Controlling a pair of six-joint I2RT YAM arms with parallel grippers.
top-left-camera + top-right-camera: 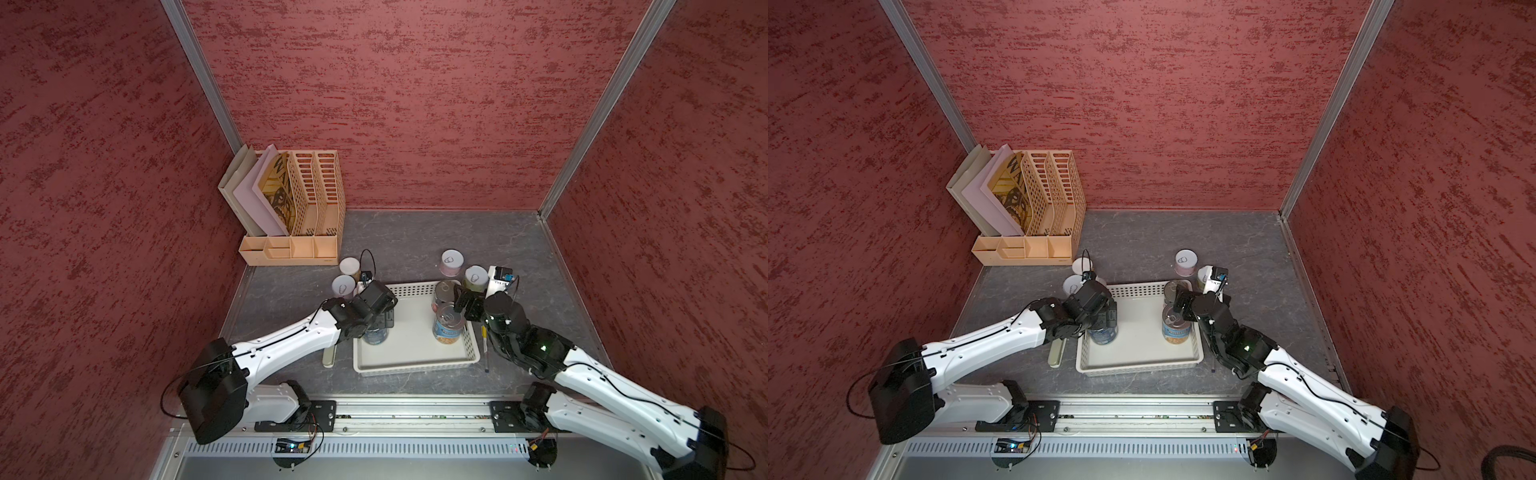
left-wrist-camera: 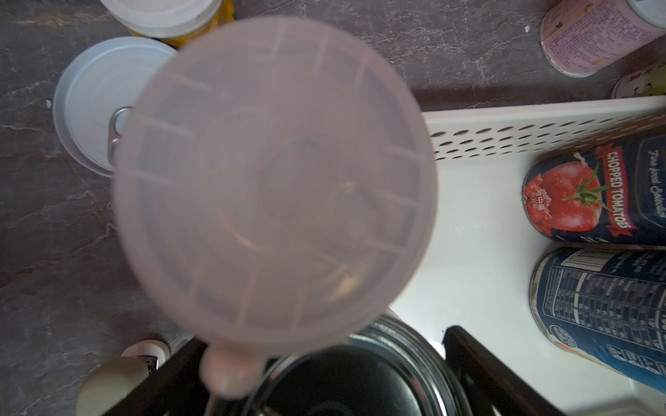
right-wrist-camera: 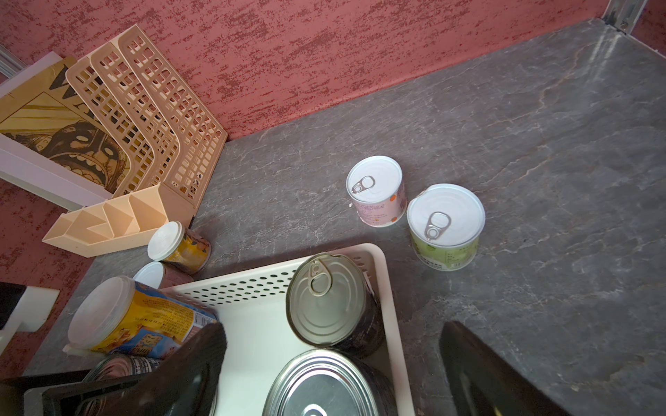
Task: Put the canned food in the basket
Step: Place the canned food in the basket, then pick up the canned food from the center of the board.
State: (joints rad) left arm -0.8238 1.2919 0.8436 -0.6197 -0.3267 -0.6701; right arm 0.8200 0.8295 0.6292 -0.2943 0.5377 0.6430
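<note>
The yellow-labelled can [image 2: 274, 180], lid blurred, stands in the back left corner of the basket [image 1: 415, 365]; three wide cans [image 1: 449, 328] stand inside, four small cans [image 1: 451, 262] outside by its far corners; left gripper [image 1: 385, 321] and right gripper [image 3: 335, 335] both gape

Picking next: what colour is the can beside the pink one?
That can is light green; clearest in right wrist view.

file holder [image 1: 320, 199] back corner, holding folders [image 1: 249, 195]; olive case [image 1: 328, 358] flat; pen [image 1: 485, 353] flat on table [image 1: 415, 237]
</note>
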